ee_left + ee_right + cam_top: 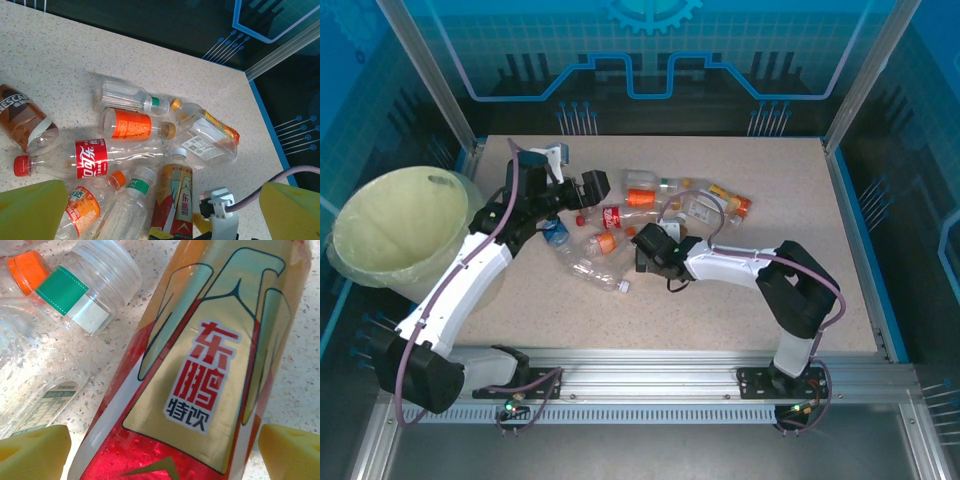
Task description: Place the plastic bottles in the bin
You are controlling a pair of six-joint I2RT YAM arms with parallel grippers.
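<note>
Our right hand is released, its yellow fingers on either side of the gold-and-red labelled plastic bottle lying mid-worktop. Our left hand hangs released above the other clear plastic bottles, which are heaped toward the far edge. The round pale yellow-green bin stands at the worktop's left edge.

About ten bottles, one bin
</note>
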